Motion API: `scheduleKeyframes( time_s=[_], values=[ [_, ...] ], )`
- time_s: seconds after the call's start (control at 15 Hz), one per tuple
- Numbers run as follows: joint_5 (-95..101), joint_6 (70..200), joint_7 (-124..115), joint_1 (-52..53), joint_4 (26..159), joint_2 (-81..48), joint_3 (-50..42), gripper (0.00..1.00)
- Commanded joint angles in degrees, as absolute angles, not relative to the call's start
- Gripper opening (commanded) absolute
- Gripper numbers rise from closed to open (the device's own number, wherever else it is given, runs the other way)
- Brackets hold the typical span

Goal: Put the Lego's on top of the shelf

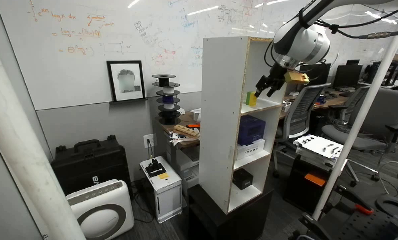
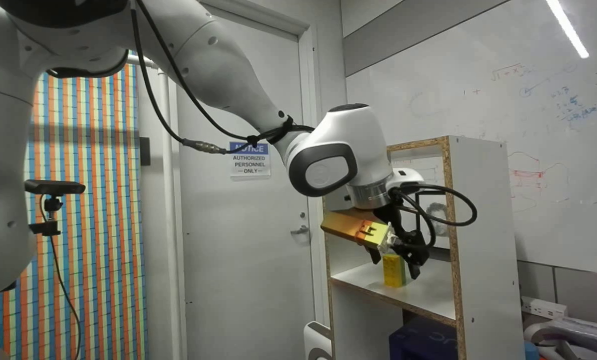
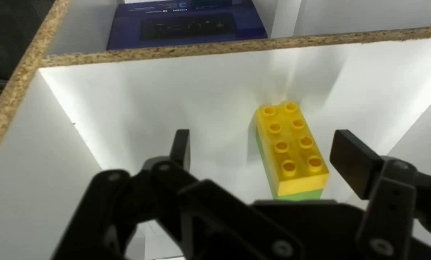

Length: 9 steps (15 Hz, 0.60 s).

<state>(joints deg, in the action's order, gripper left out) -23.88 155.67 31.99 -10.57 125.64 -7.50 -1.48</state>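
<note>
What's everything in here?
Shelf: one, white, on a black base
Lego's: one clump, yellow and green, top compartment
Blue box: one, blue, middle compartment
White box: one, white, under that
Small box: one, black, bottom compartment
Whiteboard: at least one, white, background
Framed picture: one, black frame, by whiteboard
Spools: several, mostly black, near picture
Machine: one, white, below whiteboard
Case: one, black, behind machine
Door: one, pale, background
Chairs: several, grey, background
Clutter: lots, mixed, background
Arm: one, white, by shelf
Wrist box: one, gold, on arm
Claw: one, black, open near Lego's

A sign (image 2: 250, 161) on the door (image 2: 243, 260) reads "NOTICE AUTHORIZED PERSONNEL ONLY"; the whiteboard (image 1: 75, 83), "log x dx".
</note>
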Motion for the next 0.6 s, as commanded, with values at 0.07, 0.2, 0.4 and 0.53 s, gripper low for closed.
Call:
scheduleKeyframes(
  time_s=[0.07,0.2,0.4,0.53],
  values=[
    [-33.29,161.25,40.31,-10.78,130.27,-5.27,1.30,1.00],
    [-37.83,163.04,43.67,-10.84,130.18,-6.09,2.50,1.00],
    [-43.95,166.03,49.08,-10.99,128.83,-7.68,4.03,1.00],
    [-47.63,167.19,52.62,-11.17,128.09,-8.31,4.87,1.00]
  ],
)
